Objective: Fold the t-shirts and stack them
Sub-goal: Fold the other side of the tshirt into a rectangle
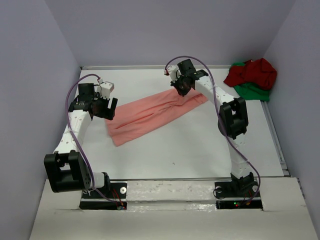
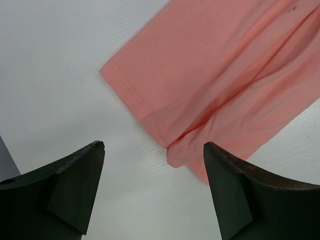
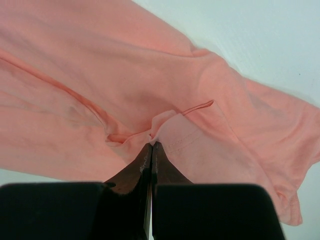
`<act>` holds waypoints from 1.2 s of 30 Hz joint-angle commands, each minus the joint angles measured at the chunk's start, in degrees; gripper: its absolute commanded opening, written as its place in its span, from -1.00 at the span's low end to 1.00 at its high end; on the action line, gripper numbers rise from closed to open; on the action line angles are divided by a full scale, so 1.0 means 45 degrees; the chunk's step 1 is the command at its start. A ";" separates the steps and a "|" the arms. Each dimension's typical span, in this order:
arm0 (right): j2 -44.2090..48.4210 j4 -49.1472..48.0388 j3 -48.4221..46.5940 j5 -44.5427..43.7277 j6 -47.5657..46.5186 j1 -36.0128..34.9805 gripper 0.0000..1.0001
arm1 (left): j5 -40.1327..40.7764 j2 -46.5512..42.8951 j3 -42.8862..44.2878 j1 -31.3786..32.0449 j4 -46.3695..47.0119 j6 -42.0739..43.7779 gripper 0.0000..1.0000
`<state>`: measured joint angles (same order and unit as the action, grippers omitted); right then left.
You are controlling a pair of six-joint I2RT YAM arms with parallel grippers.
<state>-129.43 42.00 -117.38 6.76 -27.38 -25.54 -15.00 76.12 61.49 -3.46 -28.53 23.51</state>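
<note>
The salmon-pink t-shirt [image 1: 150, 114] lies stretched diagonally across the middle of the table, folded lengthwise. My right gripper [image 1: 181, 86] is shut on its far right end; in the right wrist view the jaws [image 3: 151, 145] pinch a fold of the pink cloth [image 3: 200, 145]. My left gripper [image 1: 106, 107] is open and empty, hovering by the shirt's left end; in the left wrist view [image 2: 154, 150] a corner of the pink shirt [image 2: 215, 75] lies just beyond the fingertips. The dark red shirt [image 1: 252, 72] lies crumpled on the bright green shirt [image 1: 255, 91] at the back right.
The white table [image 1: 190, 150] is walled by grey panels on the left, back and right. A metal rail [image 1: 275, 135] runs along the table's right edge. The arm bases stand at the near edge.
</note>
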 commanded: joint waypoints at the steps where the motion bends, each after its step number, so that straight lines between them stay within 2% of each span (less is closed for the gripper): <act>1: 0.0812 -0.0856 -0.0301 0.0548 0.0594 0.0011 -1.00 | -0.0123 -0.0274 0.0065 0.0008 -0.0124 0.0050 0.79; 8: 0.1184 -0.1013 -0.0477 0.1835 0.1512 0.0422 -1.00 | -0.0142 -0.0294 0.0065 0.0008 -0.0124 0.0050 0.79; 11: 0.1125 -0.1110 -0.0768 0.1680 0.1940 0.0694 -1.00 | -0.0142 -0.0333 0.0085 0.0008 -0.0124 0.0069 0.79; 13: 0.0930 -0.0916 -0.1101 0.3213 0.2584 0.1047 -1.00 | -0.0142 -0.0372 0.0026 0.0008 -0.0124 0.0069 0.80; 18: 0.0540 -0.0408 -0.1472 0.3400 0.2625 0.1164 -1.00 | -0.0142 -0.0314 0.0065 0.0008 -0.0124 0.0069 0.80; 20: 0.0461 -0.0291 -0.1571 0.4079 0.2900 0.1359 -1.00 | -0.0142 -0.0294 0.0104 0.0008 -0.0163 0.0050 0.80; 28: 0.0070 0.1505 -0.1903 0.5466 0.1634 0.1359 -1.00 | -0.0181 -0.0235 0.0143 0.0008 -0.0163 0.0049 0.80; 36: -0.0242 0.2171 -0.1727 0.5412 0.1318 0.1359 -1.00 | -0.0162 -0.0255 0.0104 0.0008 -0.0163 0.0050 0.79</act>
<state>-129.47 49.82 -123.72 29.67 -19.81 -19.18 -15.00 76.12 61.49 -3.49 -28.56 23.51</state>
